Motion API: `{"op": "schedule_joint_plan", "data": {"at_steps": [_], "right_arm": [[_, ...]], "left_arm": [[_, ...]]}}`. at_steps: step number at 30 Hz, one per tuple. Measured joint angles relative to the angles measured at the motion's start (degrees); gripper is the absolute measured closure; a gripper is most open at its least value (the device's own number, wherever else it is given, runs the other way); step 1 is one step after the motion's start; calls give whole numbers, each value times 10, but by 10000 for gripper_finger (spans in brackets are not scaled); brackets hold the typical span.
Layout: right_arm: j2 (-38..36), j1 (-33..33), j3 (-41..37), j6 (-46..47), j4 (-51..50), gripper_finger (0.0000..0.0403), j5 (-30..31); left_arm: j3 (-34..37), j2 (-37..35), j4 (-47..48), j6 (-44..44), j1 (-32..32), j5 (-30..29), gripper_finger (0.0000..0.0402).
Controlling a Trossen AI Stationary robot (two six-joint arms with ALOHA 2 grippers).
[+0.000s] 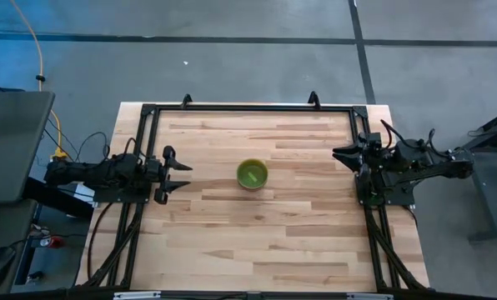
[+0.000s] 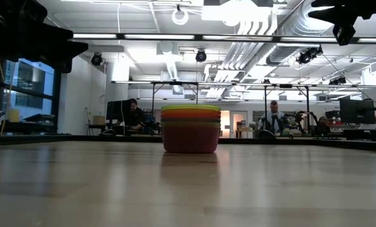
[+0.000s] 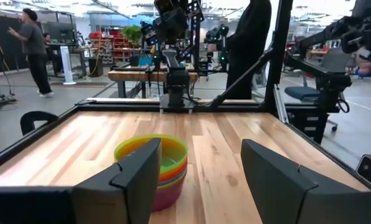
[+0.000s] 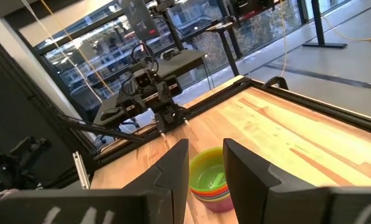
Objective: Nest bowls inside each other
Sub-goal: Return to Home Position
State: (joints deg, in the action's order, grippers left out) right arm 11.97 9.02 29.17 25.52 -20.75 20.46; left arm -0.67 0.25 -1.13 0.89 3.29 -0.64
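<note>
The bowls (image 1: 252, 175) stand as one nested stack near the table's middle, base on the wood. Green is on top, with yellow, orange and pink rims below it in the low view (image 2: 190, 129) and in the left wrist view (image 3: 155, 167); blue and purple I cannot make out. In the right wrist view the stack (image 4: 208, 179) shows past the fingers. My left gripper (image 1: 178, 173) is open at the table's left side, raised, well clear of the stack. My right gripper (image 1: 345, 156) is open at the right edge, also apart from it.
A black metal frame (image 1: 248, 107) runs along the table's far edge and both sides, carrying the arm bases. Bare wood surrounds the stack on all sides. Beyond the table, people (image 2: 275, 118) sit or stand in the room, far off.
</note>
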Motion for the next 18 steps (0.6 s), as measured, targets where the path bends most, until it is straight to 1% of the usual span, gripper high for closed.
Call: {"op": "schedule_joint_plan", "data": {"at_steps": [3, 6, 10, 14, 18], "right_arm": [[0, 0, 0, -7, 0, 314, -7], [0, 0, 0, -34, -10, 314, -6], [-1, 0, -12, -58, -34, 314, 44], [-22, 0, -48, -85, -20, 314, 54], [-59, 0, -71, -122, -19, 314, 81]], "left_arm": [[0, 0, -3, 7, 0, -1, 190], [0, 0, -9, -10, 0, -2, 190], [0, 0, -37, -15, 0, -2, 190], [0, 0, -34, 0, 0, 3, 190], [0, 0, -27, 25, 0, 2, 190]]}}
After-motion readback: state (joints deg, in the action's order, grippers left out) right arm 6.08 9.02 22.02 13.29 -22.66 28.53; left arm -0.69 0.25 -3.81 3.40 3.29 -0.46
